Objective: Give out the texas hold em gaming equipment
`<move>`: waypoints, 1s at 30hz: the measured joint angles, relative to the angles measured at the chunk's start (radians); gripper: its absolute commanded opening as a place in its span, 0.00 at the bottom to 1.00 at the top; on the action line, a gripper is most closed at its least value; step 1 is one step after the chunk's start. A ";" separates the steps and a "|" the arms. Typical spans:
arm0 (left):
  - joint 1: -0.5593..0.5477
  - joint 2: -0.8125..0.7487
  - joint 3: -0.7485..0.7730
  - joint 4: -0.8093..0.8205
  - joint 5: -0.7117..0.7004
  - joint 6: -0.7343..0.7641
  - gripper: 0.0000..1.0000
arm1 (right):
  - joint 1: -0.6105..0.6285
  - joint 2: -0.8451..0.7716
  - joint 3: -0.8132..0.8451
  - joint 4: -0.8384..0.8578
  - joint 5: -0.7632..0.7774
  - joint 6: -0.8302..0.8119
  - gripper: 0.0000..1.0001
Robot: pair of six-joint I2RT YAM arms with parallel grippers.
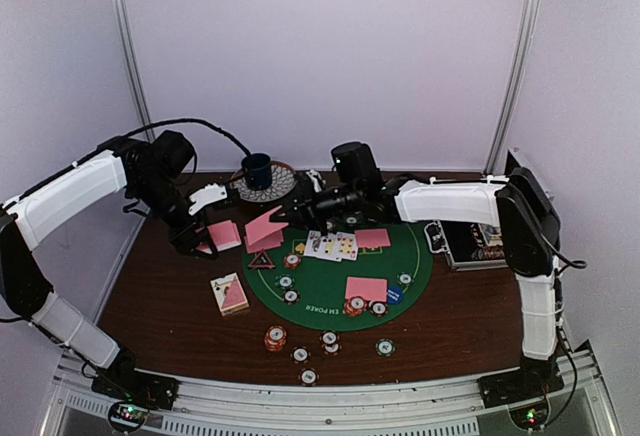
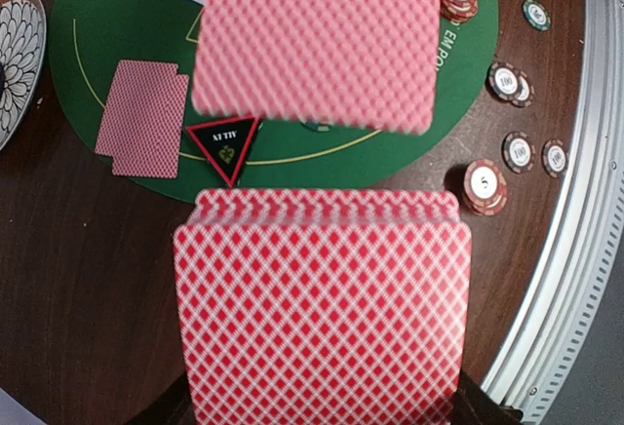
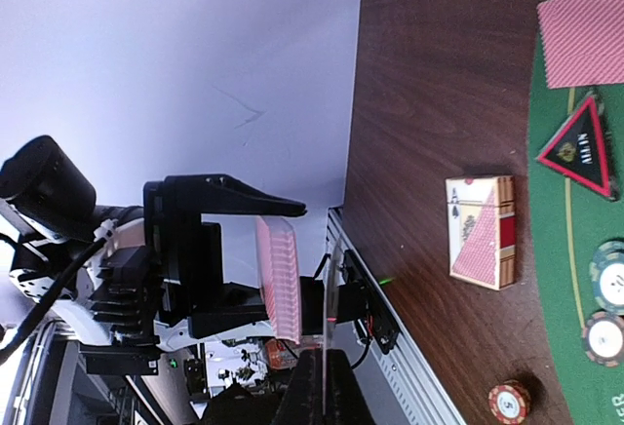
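**Dark wood table with a green poker mat: both arms are holding cards**

Dark brown wood is covering the table (image 1: 160, 296), and pale walls are standing behind it. A round green mat (image 1: 310, 281) is lying in the middle. Its rim is reading "EM POKER" in the top view and "TEXAS" in the left wrist view.

The left gripper (image 1: 212, 239) is hovering at the far left of the mat, its jaws clamped on a deck of pink-backed cards (image 2: 322, 328). The right gripper (image 1: 292, 213) is reaching in from the right, its jaws pressed together on a single card (image 2: 317, 40). This card is hanging just beside the deck.

A red-rimmed black triangle (image 2: 223, 145) is lying on the mat's left edge and reading "ALL IN". An orange chip (image 2: 486, 187) on the bare wood near the mat is carrying a "5". A card box (image 3: 481, 231) left of the mat is showing a spade picture; its small print I cannot read.

Only the top view is fully showing the blue mug (image 1: 258, 169) on its patterned plate (image 1: 283, 184) at the far side, a dark case (image 1: 470, 244) at the right, and face-up cards (image 1: 330, 246) on the mat. The right wrist view is showing the left jaws pressing on both long edges of the deck. The left wrist view is showing the deck slightly fanned and the single card blurred.
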 measured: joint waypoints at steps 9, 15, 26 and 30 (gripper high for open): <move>0.000 0.000 -0.019 0.003 -0.021 0.009 0.00 | -0.241 -0.183 -0.201 -0.167 0.012 -0.185 0.00; 0.002 -0.012 -0.045 0.003 -0.031 0.010 0.00 | -0.409 -0.202 -0.263 -0.323 0.076 -0.364 0.00; 0.027 -0.031 -0.077 0.006 -0.037 0.013 0.00 | -0.418 -0.111 -0.266 -0.458 0.174 -0.541 0.00; 0.027 -0.033 -0.077 0.006 -0.037 0.013 0.00 | -0.418 -0.106 -0.266 -0.477 0.206 -0.572 0.08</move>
